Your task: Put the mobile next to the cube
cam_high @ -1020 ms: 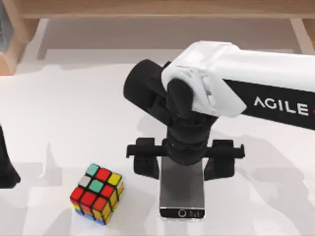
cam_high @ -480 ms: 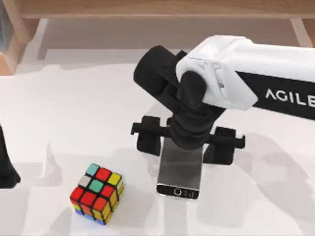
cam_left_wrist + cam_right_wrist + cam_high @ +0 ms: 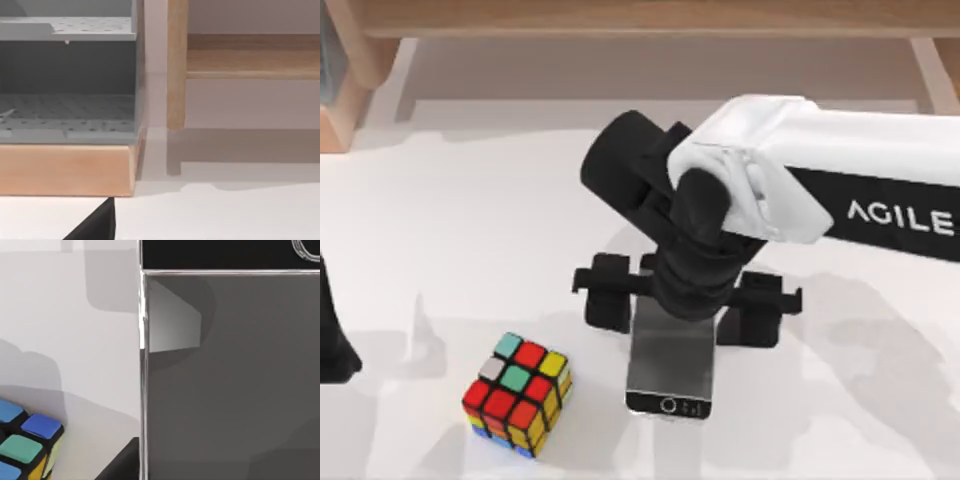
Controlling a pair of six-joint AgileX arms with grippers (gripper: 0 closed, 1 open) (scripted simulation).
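Note:
The mobile (image 3: 670,365), a flat phone with a dark glossy screen and a round home button at its near end, hangs a little above the white table, held by my right gripper (image 3: 685,305), whose fingers are shut on its long sides. The cube (image 3: 517,393), with red, yellow, teal and orange stickers, rests on the table to the mobile's left, with a gap between them. In the right wrist view the mobile's screen (image 3: 225,380) is close up and a corner of the cube (image 3: 25,445) shows beside it. My left arm (image 3: 332,340) is parked at the table's left edge.
A wooden frame (image 3: 640,20) runs along the back of the table. The left wrist view shows a wooden-based box with grey perforated panels (image 3: 65,100) and a wooden post (image 3: 176,65). White tabletop (image 3: 450,220) lies open between the cube and the back.
My right gripper has lifted the mobile off the table and carried it a little to the left, towards the cube. The cube and the left arm have not moved.

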